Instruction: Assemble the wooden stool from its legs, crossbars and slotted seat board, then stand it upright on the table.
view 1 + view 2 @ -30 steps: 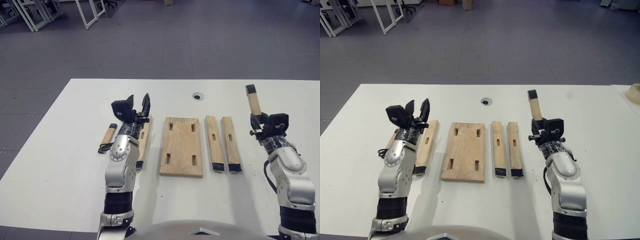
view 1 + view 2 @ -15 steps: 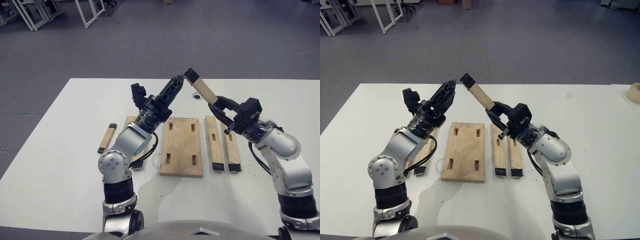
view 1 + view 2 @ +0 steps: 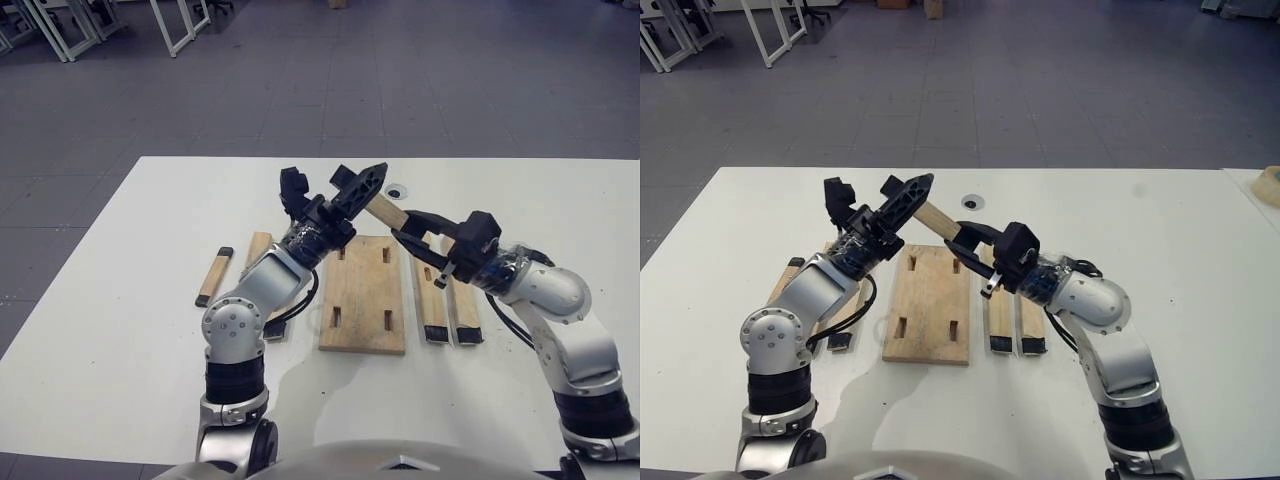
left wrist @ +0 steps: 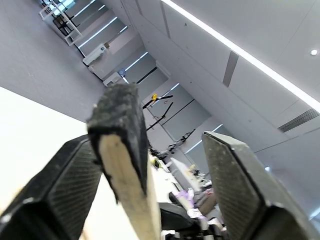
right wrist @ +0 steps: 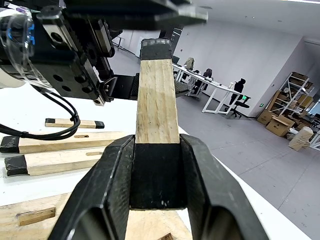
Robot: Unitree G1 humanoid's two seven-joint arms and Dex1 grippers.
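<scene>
Your right end effector (image 3: 410, 228) is clenched on one black-capped end of a wooden crossbar (image 3: 936, 219), holding it tilted above the far end of the slotted seat board (image 3: 362, 295), which lies flat on the worktop (image 3: 120, 340). Your left end effector (image 3: 360, 183) is spread wide, its fingers (image 4: 235, 190) flanking the crossbar's other capped tip. Two slotted legs (image 3: 428, 285) lie just right of the board.

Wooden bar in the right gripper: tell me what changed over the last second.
The right gripper, holding the wooden bar, swung it from upright at the right to slanted over the seat board. The open left gripper came across to straddle its tip. The loose pieces stayed put.
</scene>
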